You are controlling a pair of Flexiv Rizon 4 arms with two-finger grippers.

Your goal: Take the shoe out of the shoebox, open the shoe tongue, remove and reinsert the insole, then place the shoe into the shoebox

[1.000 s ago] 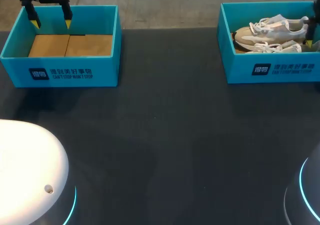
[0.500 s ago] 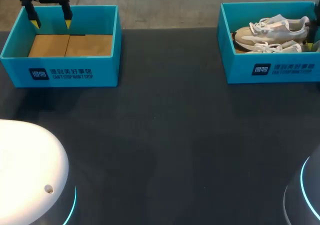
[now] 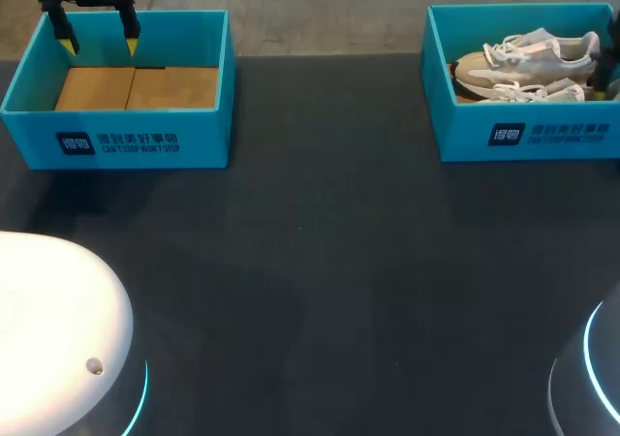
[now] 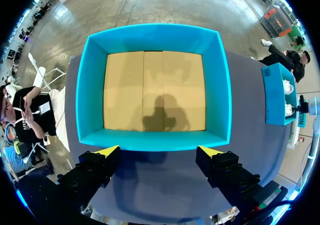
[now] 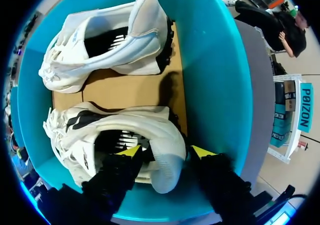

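Two white shoes lie in the blue shoebox at the table's far right, the rear shoe and the front shoe. In the right wrist view my right gripper is down inside this box. It straddles the heel of the nearer shoe: one finger sits in the shoe's opening and the other outside the heel, with slim gaps still showing. The other shoe lies ahead of it. My left gripper hangs open high over the near rim of the left box.
The left box holds only a brown cardboard floor, seen ahead of my open left gripper. Dark tabletop stretches between the two boxes. The arms' white bases stand at the near corners.
My right gripper has shifted slightly down, deeper into the box, and its fingers have drawn closer around the shoe's heel. The left arm has not moved.
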